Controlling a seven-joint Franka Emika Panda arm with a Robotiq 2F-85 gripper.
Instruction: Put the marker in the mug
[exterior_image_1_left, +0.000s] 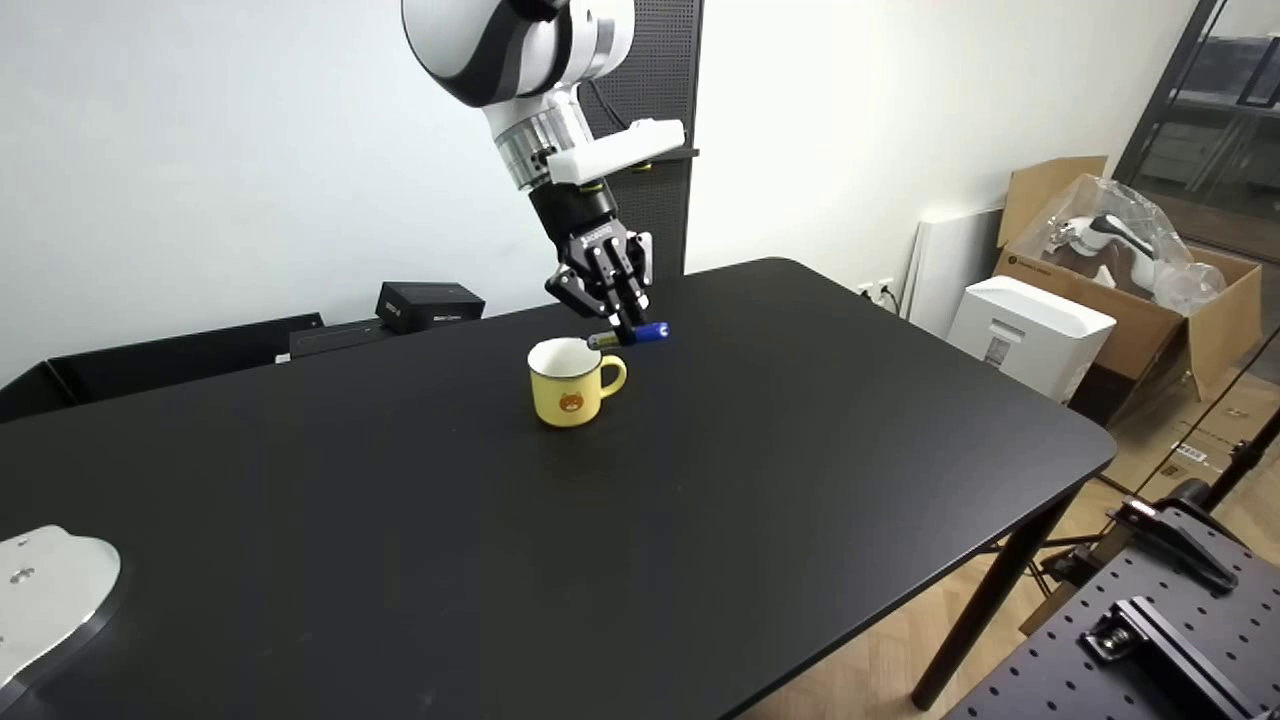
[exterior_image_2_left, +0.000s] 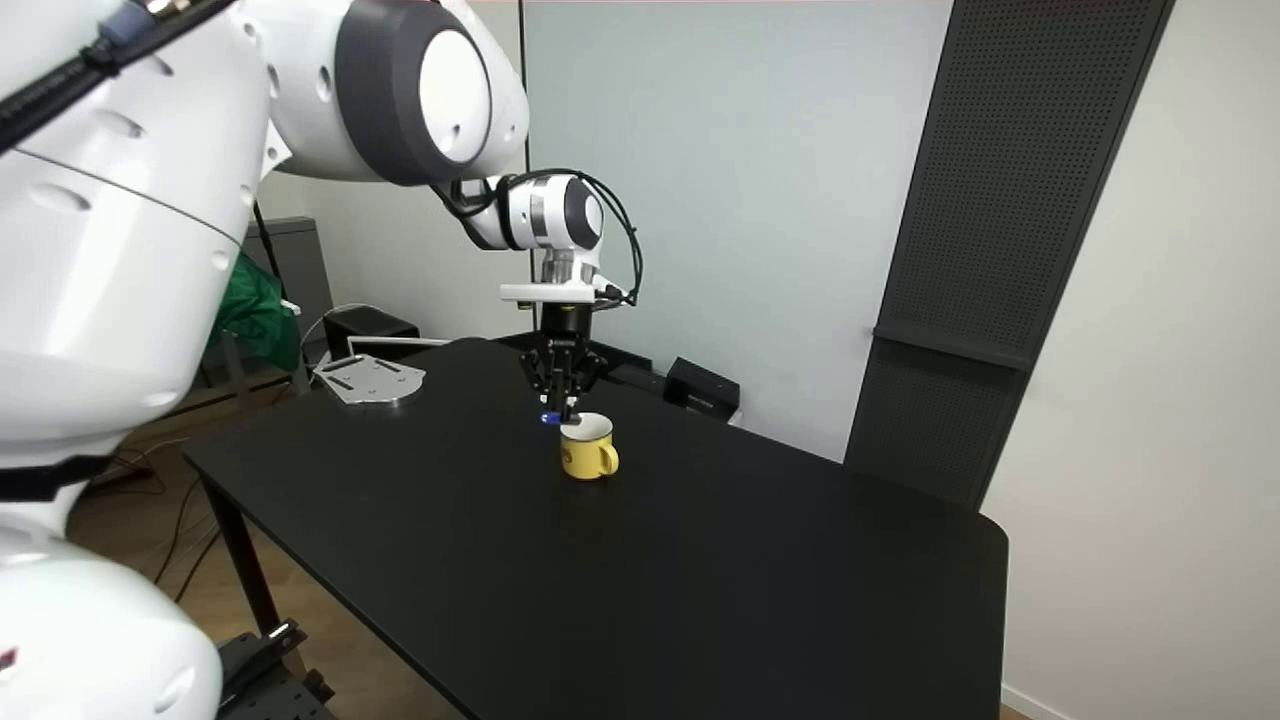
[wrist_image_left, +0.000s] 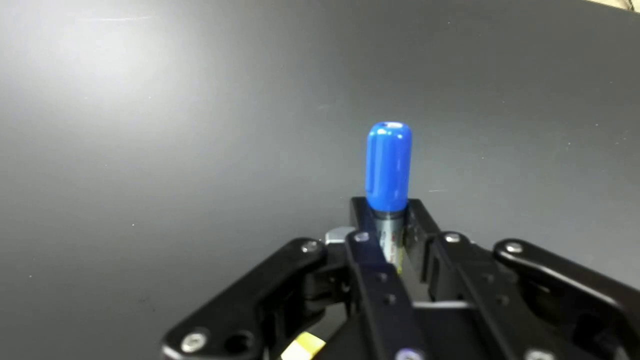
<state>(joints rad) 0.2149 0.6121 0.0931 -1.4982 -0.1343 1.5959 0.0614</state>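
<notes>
In an exterior view, a mug (exterior_image_1_left: 562, 395) stands toward the table's (exterior_image_1_left: 820, 430) far edge; right of it, the gripper's (exterior_image_1_left: 624, 335) fingers (wrist_image_left: 421, 220) pinch a roughly level marker (wrist_image_left: 388, 196), cap (exterior_image_1_left: 653, 332) toward the right edge. Carrying seems in hand; next calls for centring it over the mug, tipping and releasing.

White arm (exterior_image_2_left: 150, 250), upper left, with charcoal bands (exterior_image_2_left: 385, 100) and looping black cables (exterior_image_2_left: 636, 250); black gripper (wrist_image_left: 389, 220) with silvery screws (wrist_image_left: 194, 342) and, apparently, pale lettering (exterior_image_1_left: 597, 235).

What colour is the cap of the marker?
The marker cap is bright blue; the wrist view shows it best.
</notes>
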